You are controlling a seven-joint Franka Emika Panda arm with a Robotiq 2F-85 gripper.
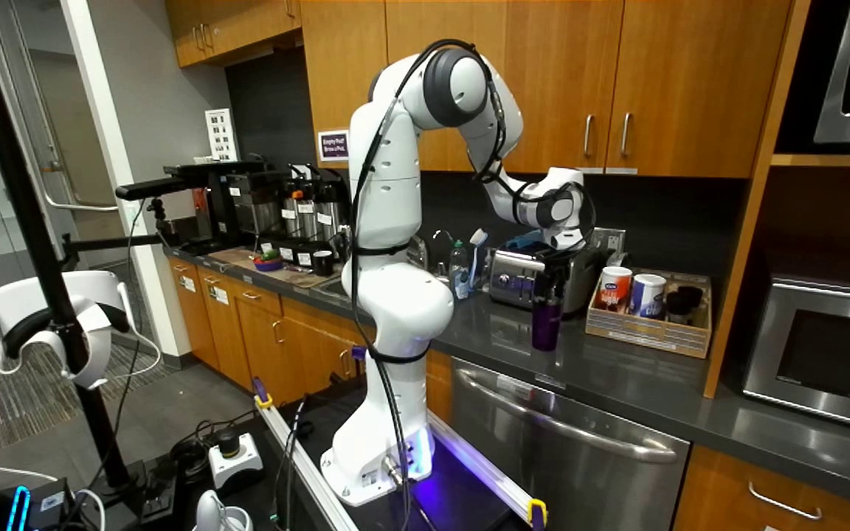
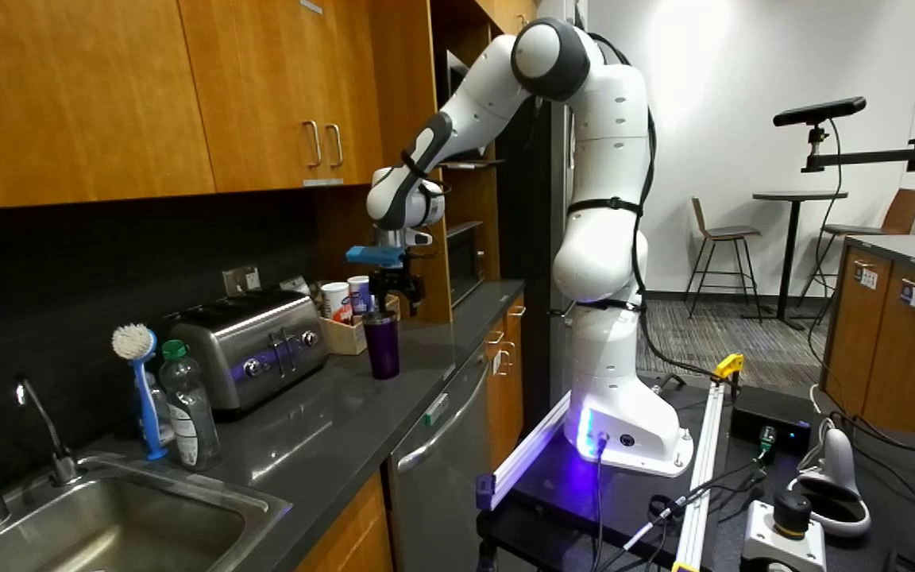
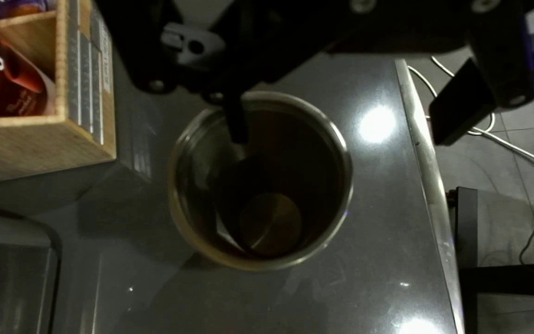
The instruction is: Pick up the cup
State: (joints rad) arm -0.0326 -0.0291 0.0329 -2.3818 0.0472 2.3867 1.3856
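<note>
The cup is a dark purple tumbler with a metal rim. It stands upright on the counter in both exterior views (image 1: 546, 328) (image 2: 382, 349). The wrist view looks down into its open mouth and shows the metal bottom inside the cup (image 3: 271, 222). My gripper (image 3: 346, 121) is open and empty, just above the cup in an exterior view (image 2: 398, 302). In the wrist view one of the fingers (image 3: 237, 125) overlaps the cup's mouth at the rim. The other finger stands off to the right, apart from the cup. I cannot tell whether the first finger dips inside.
A wooden box (image 1: 646, 335) with red-and-white and blue-and-white cans stands beside the cup. A steel toaster (image 2: 247, 345) is against the back wall. A bottle (image 2: 189, 413), a brush (image 2: 148, 397) and a sink (image 2: 259, 508) lie further along. The counter's front edge (image 3: 434, 185) is close.
</note>
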